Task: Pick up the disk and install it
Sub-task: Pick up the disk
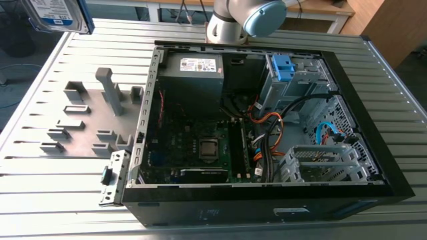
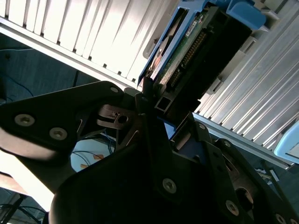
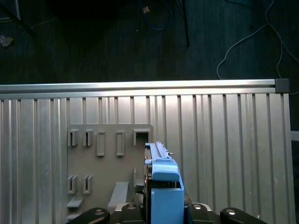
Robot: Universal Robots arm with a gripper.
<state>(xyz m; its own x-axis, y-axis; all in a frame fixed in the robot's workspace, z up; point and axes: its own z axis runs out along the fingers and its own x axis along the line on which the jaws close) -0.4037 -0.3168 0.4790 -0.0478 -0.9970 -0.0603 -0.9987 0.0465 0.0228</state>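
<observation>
Claw (image 2: 163, 106) is pinching the disk (image 2: 191, 49), jaws pressed onto its two flat faces. In the second wrist view the disk sticks out past the claw, its circuit-board side and one blue rail (image 2: 247, 13) showing. In the first wrist view the disk (image 3: 161, 186) is seen edge-on, blue rail toward the camera, rising from between the claw (image 3: 161, 214) links.

In the exterior view the disk (image 1: 57, 15) is lifted clear of everything, label side visible. It hangs over the table (image 1: 40, 200) corner at the exterior view's upper left, well apart from the computer case (image 1: 267, 212). It touches neither the table nor the grey fixture plate (image 1: 87, 115).

In the first wrist view the fixture plate (image 3: 107, 163), with its small slots and holders, lies on the table (image 3: 233, 140) under and beside the disk. The table edge runs across beyond it, with dark floor (image 3: 93, 46) and loose cables (image 3: 247, 37) past that edge.

The computer case lies open on its side, mid-table toward the exterior view's right. Inside are:
- the power supply (image 1: 193, 70) with a white sticker
- the motherboard (image 1: 209, 148)
- orange and black wires (image 1: 267, 122)
- a bare blue bracket (image 1: 283, 67) in the bay frame
- a metal drive cage (image 1: 320, 165) near the case's corner

The arm base (image 1: 243, 20) stands at the table edge behind the case.
</observation>
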